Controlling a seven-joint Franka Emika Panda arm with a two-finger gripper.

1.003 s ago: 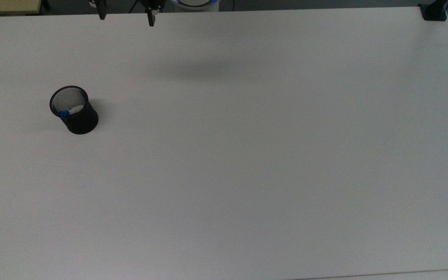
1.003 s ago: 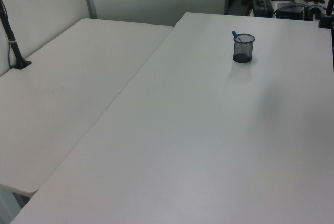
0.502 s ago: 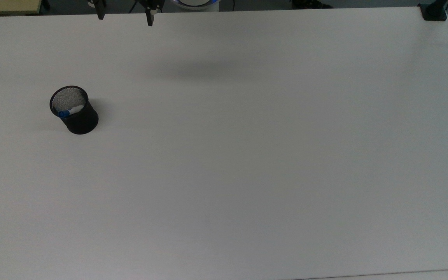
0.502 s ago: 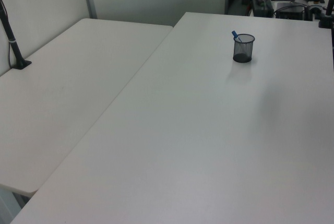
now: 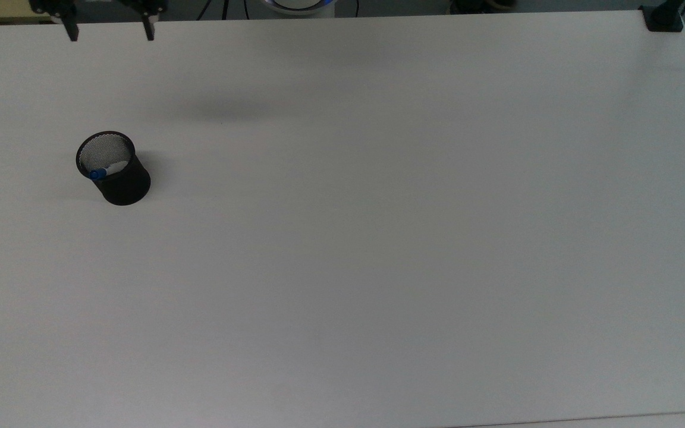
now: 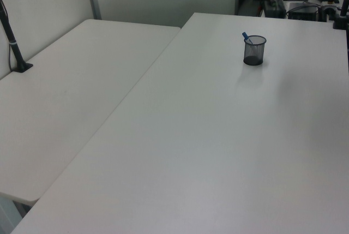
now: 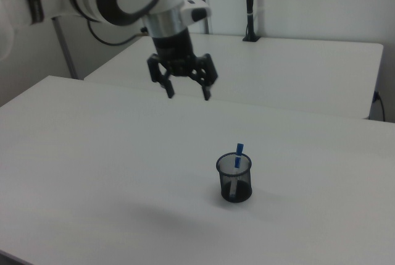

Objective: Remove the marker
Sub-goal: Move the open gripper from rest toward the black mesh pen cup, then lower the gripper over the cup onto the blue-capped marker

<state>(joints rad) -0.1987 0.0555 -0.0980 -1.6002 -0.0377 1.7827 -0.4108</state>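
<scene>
One marker (image 7: 237,155) stands tilted in a black mesh cup (image 7: 234,179), its blue cap poking above the rim; nothing has hold of it yet. The end effector (image 7: 187,95) hangs well above the surface (image 7: 92,154), fingers spread wide and empty, pointing down. By the look of it, the approach is in hand: the arm is high and off to one side of the cup, not over it.

The next move calls for bringing the spread fingers over the cup's mouth, lining them up either side of the cap, then lowering only far enough to pinch the exposed top without knocking the rim. The cup looks light and could tip or slide if nudged.

From the top view, the cup (image 5: 113,168) sits near the top view's left edge of the surface, the marker (image 5: 104,171) leaning against the nearer wall inside, and the fingertips (image 5: 71,32) show over the far edge. The right view adds height: how far above the surface the end effector hangs. The left view gives the cup (image 6: 254,50) near the far edge, cap up.
</scene>
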